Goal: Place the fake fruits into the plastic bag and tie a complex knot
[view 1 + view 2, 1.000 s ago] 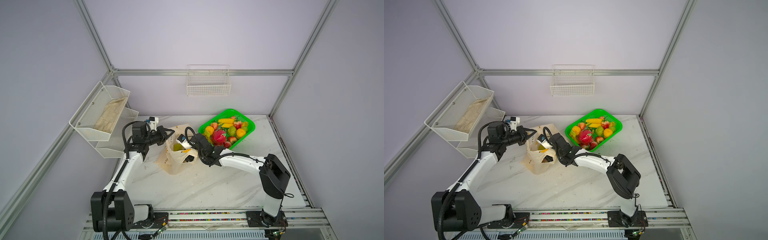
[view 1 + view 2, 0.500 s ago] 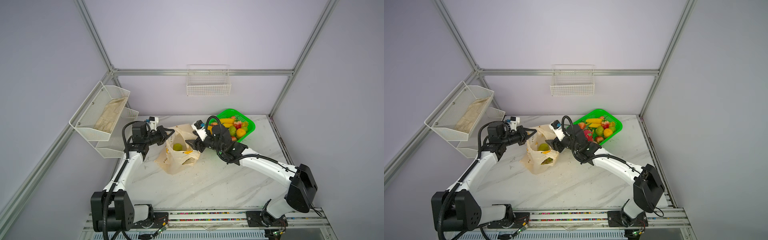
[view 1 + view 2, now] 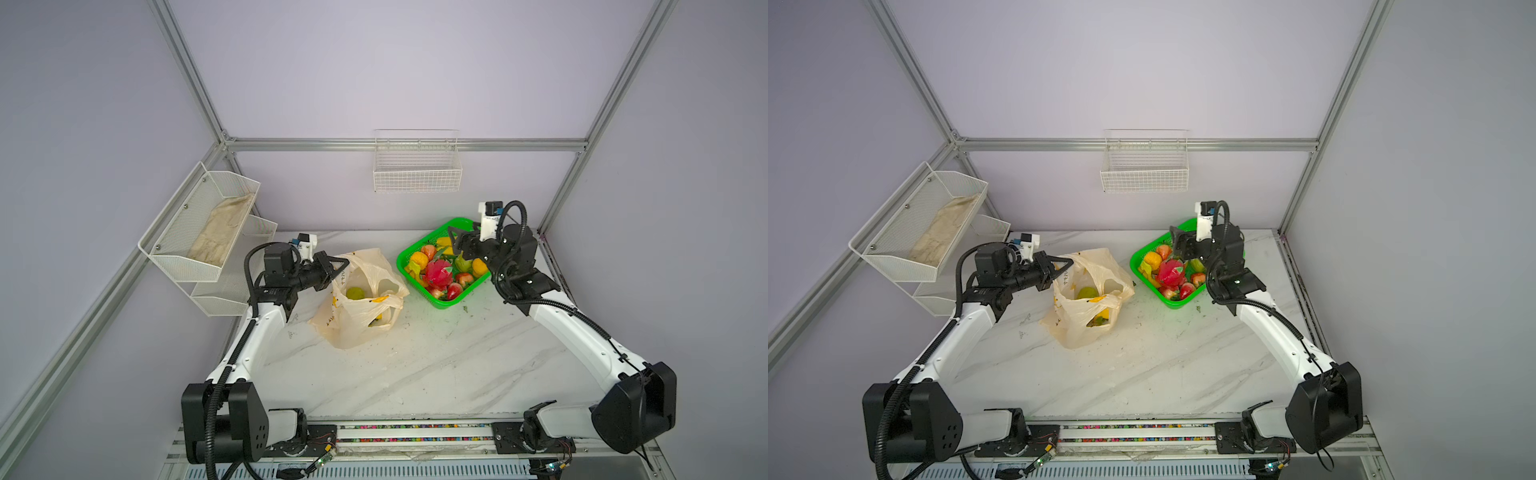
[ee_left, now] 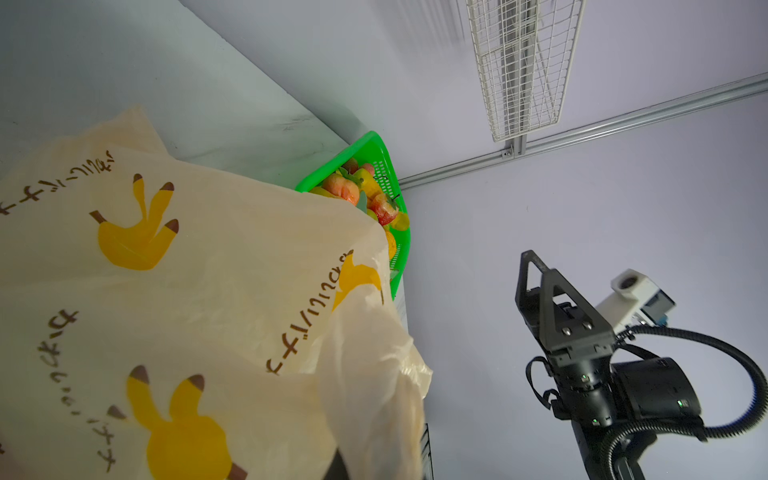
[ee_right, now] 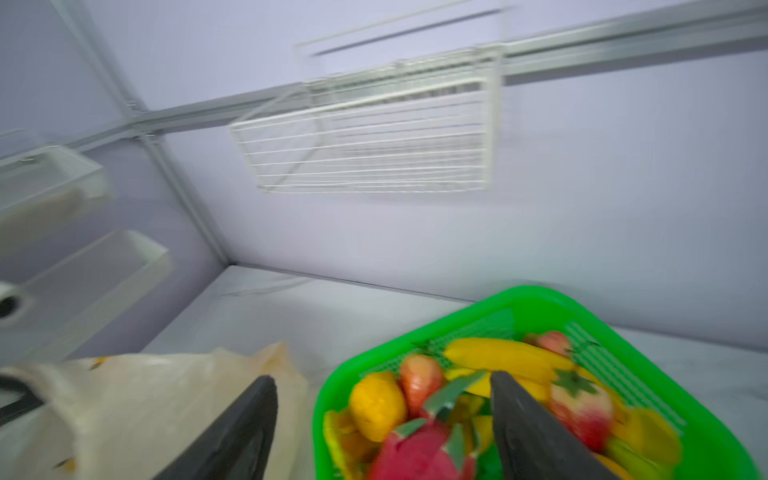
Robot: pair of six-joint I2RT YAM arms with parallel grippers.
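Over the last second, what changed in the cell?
The right claw left the mouth of the plastic bag and swung away to the right. It now hangs open and empty over the fake fruits in the green basket. Unchanged: the left claw stays shut on the bag's rim, holding it open, and the bag and its contents have not shifted.
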